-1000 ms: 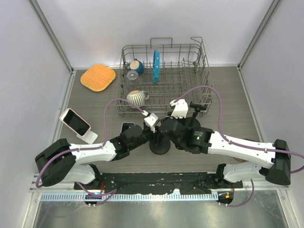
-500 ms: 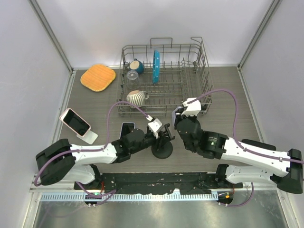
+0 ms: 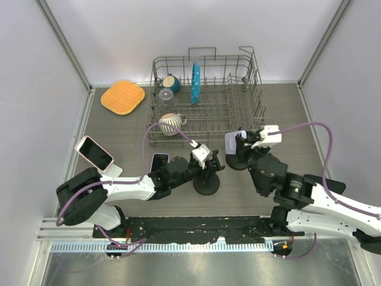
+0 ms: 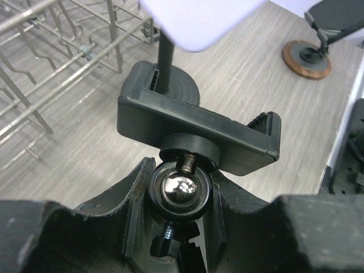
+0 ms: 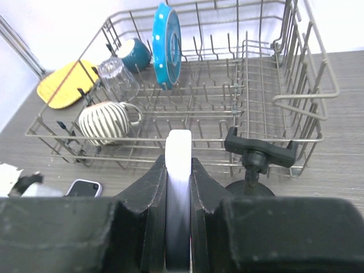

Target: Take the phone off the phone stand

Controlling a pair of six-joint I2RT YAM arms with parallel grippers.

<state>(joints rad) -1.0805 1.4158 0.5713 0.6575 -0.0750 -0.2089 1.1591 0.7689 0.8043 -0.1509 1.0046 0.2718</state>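
Your right claw (image 5: 178, 176) is clenched on one phone (image 5: 178, 145). It holds the phone edge-on between its two fingers, off the stand and in the air just in front of the dish rack (image 5: 296, 102).

Your left claw (image 4: 180, 173) is clenched on the chrome ball joint (image 4: 178, 191) of a black phone stand (image 4: 193, 128). The stand's clamp is empty, and its round base rests on the tabletop (image 3: 119, 128).

There are three phones in all:
- the one in your right claw
- a pink-cased phone (image 3: 94, 152), leaning in a white stand (image 3: 113, 171) at the far left
- a dark phone (image 3: 158, 161), lying flat beside your left arm

There are four stands:
- the black one you grip
- the white one
- a second black stand (image 5: 259, 153) with an empty clamp, just in front of the rack
- a brown-based stand (image 4: 307, 57), at the far right

The one rack holds four pieces:
- a teal mug (image 3: 171, 82)
- a clear glass (image 3: 166, 94)
- a blue plate (image 3: 194, 83) standing on edge
- a striped cup (image 3: 171, 122) on its side

One orange pad (image 3: 122, 97) lies on the tabletop to the left of the rack.
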